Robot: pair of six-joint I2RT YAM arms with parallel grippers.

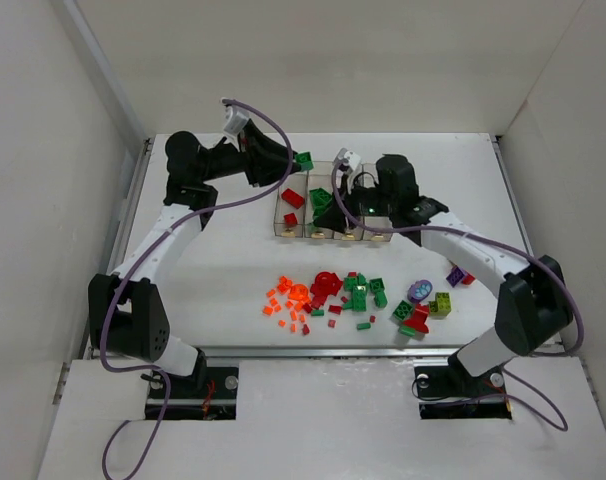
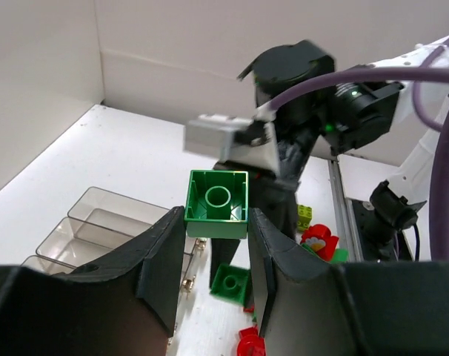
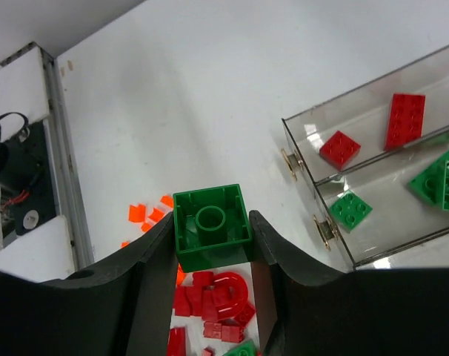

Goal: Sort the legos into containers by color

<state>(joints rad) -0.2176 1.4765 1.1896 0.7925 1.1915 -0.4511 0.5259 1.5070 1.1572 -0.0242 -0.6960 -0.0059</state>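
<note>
1. The left end effector [image 2: 215, 222] grips a dark green brick [image 2: 217, 194] by its sides, with the hollow underside toward the wrist camera. The brick is held aloft near the far end of the bin row.
2. The right end effector [image 3: 212, 236] is clamped on a second dark green brick [image 3: 211, 221], raised above the bench [image 1: 223, 270] near the brass-dotted ends of the bins.
3. Four clear bins [image 1: 283, 232] stand joined in a row. The leftmost holds two red bricks [image 3: 404, 121], and the one beside it holds green pieces [image 3: 350, 210].
4. Loose legos lie on the bench between the bins and the arm bases: orange bits [image 1: 286, 300], red pieces [image 1: 325, 285], a green cluster [image 1: 363, 295], a purple piece [image 1: 420, 291] and a lime block [image 1: 441, 303].
</note>
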